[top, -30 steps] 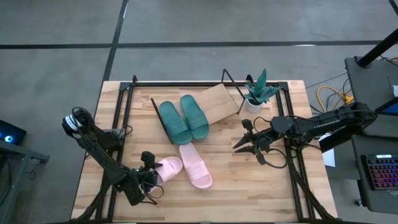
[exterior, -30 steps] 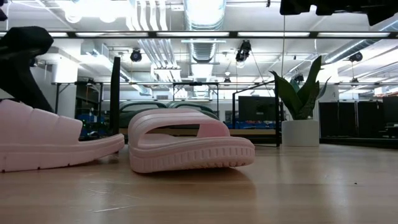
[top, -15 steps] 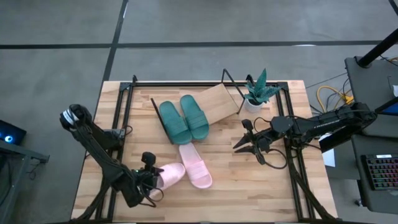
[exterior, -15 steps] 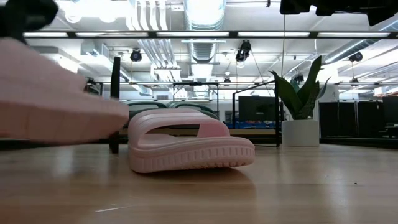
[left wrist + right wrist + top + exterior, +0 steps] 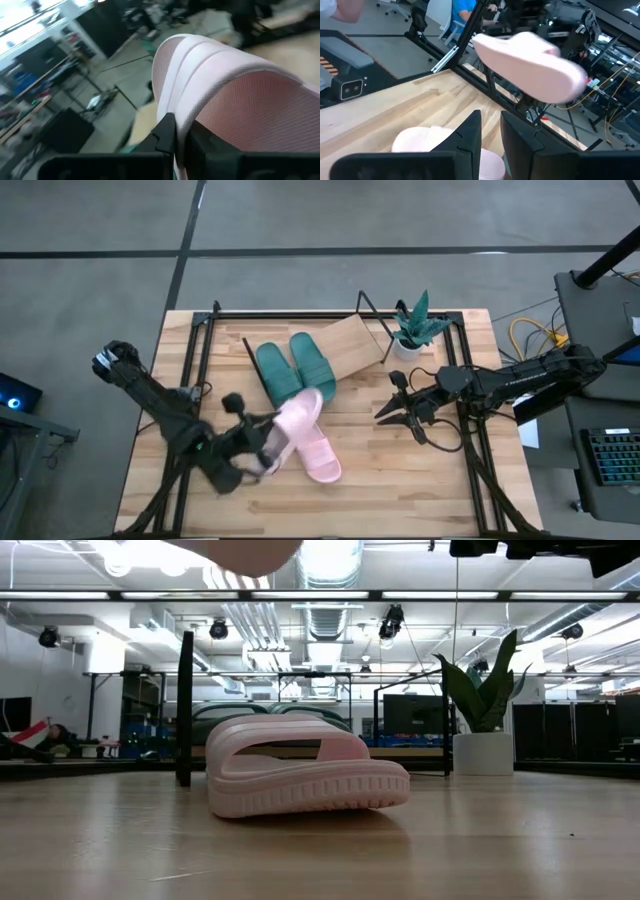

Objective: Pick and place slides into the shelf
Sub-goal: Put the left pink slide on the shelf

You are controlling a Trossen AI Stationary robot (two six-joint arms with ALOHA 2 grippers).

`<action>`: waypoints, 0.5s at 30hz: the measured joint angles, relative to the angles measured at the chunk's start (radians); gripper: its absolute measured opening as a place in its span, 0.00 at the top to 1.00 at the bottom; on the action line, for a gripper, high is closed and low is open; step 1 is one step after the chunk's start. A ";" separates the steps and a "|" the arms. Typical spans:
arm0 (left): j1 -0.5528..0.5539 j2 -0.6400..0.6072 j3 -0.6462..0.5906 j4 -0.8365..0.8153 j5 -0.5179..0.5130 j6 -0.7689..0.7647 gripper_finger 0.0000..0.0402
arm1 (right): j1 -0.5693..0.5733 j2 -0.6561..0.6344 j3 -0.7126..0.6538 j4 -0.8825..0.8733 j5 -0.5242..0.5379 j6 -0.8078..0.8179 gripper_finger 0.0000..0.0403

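While the right gripper (image 5: 385, 414) waits narrowly parted, holding nothing | left gripper (image 5: 262, 452) clamped tight on pink slide (image 5: 293, 423), airborne | second pink slide (image 5: 318, 454) on table (image 5: 400, 480)

The lifted pink slide (image 5: 235, 550) is cut off by the low view's top edge, and blurred there.

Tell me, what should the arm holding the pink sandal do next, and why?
Probably carry it toward the shelf. The left end effector is shut on a pink slide, lifted off the table, and the board beside the green pair looks free.
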State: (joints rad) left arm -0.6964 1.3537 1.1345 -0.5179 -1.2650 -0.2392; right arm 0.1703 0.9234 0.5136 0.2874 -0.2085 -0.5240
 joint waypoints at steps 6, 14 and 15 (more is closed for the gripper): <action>0.249 0.001 0.063 0.323 0.060 0.308 1.00 | 0.001 -0.019 0.000 -0.023 0.075 0.015 0.84; 0.591 0.055 0.137 0.458 0.240 0.427 1.00 | 0.002 -0.176 -0.015 -0.141 0.289 0.080 0.84; 0.623 0.079 0.149 0.464 0.255 0.423 1.00 | 0.002 -0.199 -0.024 -0.145 0.289 0.082 0.84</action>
State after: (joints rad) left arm -0.0734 1.4327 1.2835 -0.0544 -1.0095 0.1833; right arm 0.1726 0.7244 0.4899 0.1426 0.0807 -0.4420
